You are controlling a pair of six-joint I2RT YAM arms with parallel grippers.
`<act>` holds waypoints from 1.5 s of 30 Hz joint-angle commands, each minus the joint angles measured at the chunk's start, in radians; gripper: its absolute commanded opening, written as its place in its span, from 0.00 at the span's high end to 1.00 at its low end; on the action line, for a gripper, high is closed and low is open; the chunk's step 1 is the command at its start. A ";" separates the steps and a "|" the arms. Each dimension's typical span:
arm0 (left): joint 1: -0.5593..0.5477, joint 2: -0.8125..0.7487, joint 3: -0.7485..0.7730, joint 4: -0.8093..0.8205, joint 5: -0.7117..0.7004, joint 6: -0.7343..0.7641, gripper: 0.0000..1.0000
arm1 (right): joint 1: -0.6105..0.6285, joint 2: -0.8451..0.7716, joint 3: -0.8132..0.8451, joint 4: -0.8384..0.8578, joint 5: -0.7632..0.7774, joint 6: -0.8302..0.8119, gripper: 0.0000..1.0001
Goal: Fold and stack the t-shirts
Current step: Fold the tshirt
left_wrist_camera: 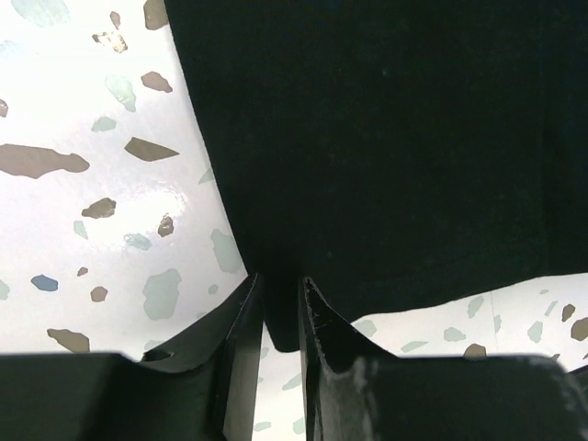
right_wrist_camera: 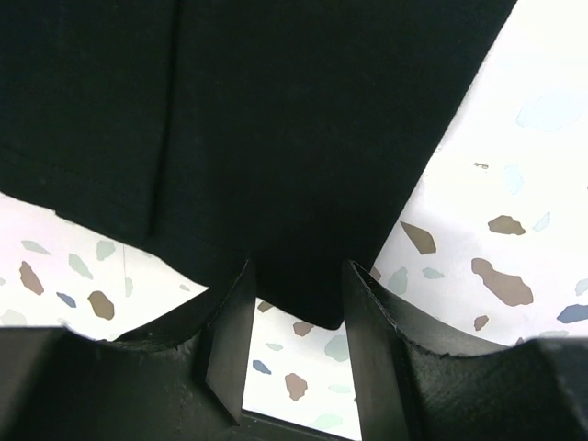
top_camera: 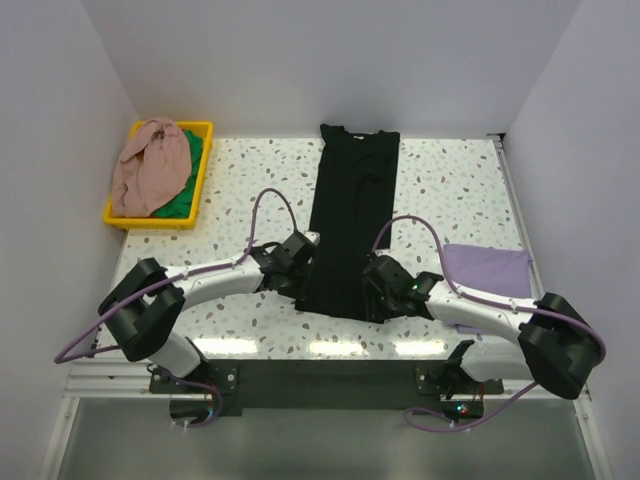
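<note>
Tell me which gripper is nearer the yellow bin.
Left. The left gripper is at the near left corner of the black shirt, the side facing the yellow bin; the right gripper is farther, at its near right corner.

Open counter (top_camera: 450,190) lies on either side of the black shirt (top_camera: 352,200), a long strip running from the far edge toward the near one. Far left, a full yellow bin (top_camera: 150,222) blocks the corner. A folded lilac shirt (top_camera: 487,270) takes the near right. Both arms crowd the near middle, with the left pincer (top_camera: 301,260) and right pincer (top_camera: 372,282) at the strip's near corners. Walls (top_camera: 300,60) close three sides.
</note>
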 commanded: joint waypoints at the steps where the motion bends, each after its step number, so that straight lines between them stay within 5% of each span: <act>1: -0.010 0.002 0.011 0.036 -0.003 0.029 0.75 | 0.007 -0.002 -0.015 0.044 0.023 0.023 0.54; 7: -0.010 0.021 0.002 0.033 0.002 0.029 0.82 | 0.006 0.006 -0.024 0.043 0.011 0.024 0.55; 11: -0.010 0.016 0.000 0.033 0.002 0.029 0.65 | 0.007 0.000 -0.030 0.044 0.009 0.028 0.55; 18: -0.012 0.031 0.000 0.036 0.013 0.030 0.65 | 0.007 0.003 -0.032 0.047 0.009 0.028 0.55; 29: -0.015 0.011 0.000 0.016 -0.004 0.023 0.98 | 0.007 -0.004 -0.042 0.044 0.012 0.032 0.55; 45: -0.013 -0.099 -0.023 -0.031 -0.007 -0.012 1.00 | 0.007 -0.016 -0.053 0.003 0.009 0.054 0.70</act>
